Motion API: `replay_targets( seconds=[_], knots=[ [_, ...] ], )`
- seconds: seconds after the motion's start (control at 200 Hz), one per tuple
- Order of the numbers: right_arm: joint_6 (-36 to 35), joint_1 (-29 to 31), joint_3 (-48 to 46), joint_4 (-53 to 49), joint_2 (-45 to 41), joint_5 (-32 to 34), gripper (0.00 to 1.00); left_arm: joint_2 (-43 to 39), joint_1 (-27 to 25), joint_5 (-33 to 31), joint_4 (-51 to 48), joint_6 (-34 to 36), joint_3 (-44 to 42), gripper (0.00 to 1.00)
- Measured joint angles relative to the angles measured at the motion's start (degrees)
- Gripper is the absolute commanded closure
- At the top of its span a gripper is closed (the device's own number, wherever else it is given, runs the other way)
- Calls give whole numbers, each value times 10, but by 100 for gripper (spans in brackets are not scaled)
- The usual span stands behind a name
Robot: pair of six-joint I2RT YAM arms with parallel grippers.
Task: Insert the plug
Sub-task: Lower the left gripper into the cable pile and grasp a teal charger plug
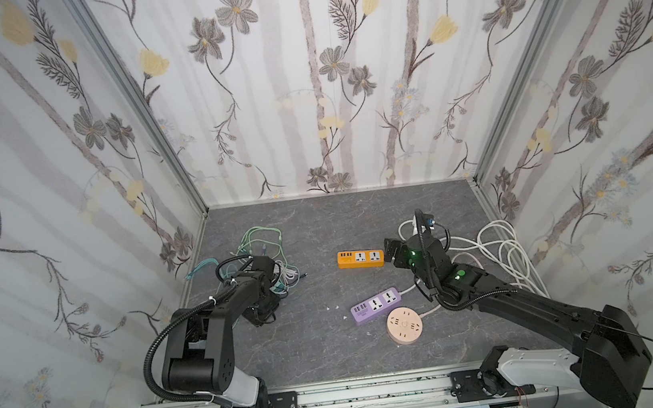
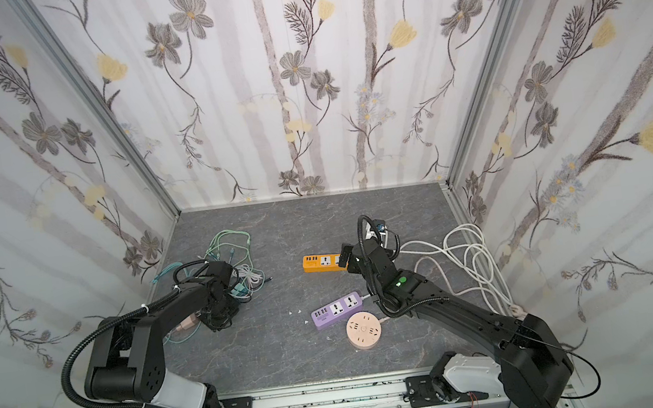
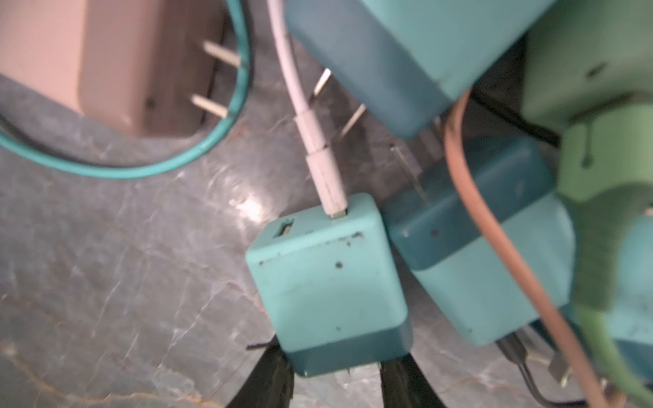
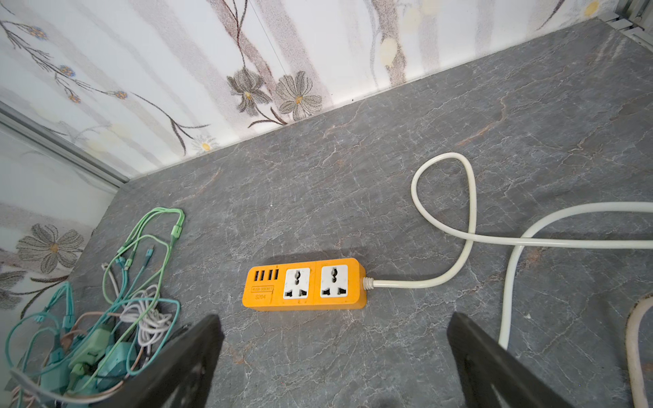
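Left of centre on the table (image 1: 311, 340), amid tangled cables (image 1: 261, 237), the left tool (image 3: 337, 367) straddles the pronged end of the teal plug (image 3: 325, 282), jaws half closed, a firm pinch impossible to tell, while the orange strip (image 1: 360, 258) lies well to the right, just beside the wide-open, empty right tool (image 4: 334, 319).

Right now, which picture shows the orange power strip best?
The right wrist view: the orange power strip lies whole, close and sharp there. In both top views it is small and far away. The left wrist view misses it.
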Motion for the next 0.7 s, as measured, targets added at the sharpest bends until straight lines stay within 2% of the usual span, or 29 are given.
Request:
replay_targets(
  seconds=[0.13, 0.295, 0.485, 0.699],
  knots=[
    [9, -1, 0, -13, 0, 0, 1, -40, 0, -11, 5, 10, -12, 38],
    [14, -3, 4, -15, 9, -3, 1, -68, 21, -18, 2, 24, -42, 29],
    [12, -4, 19, -14, 13, -9, 1, -54, 28, -18, 31, 42, -19, 24],
    [12, -5, 19, -14, 16, -17, 1, -26, 31, -31, 48, 48, -5, 26]
  ],
)
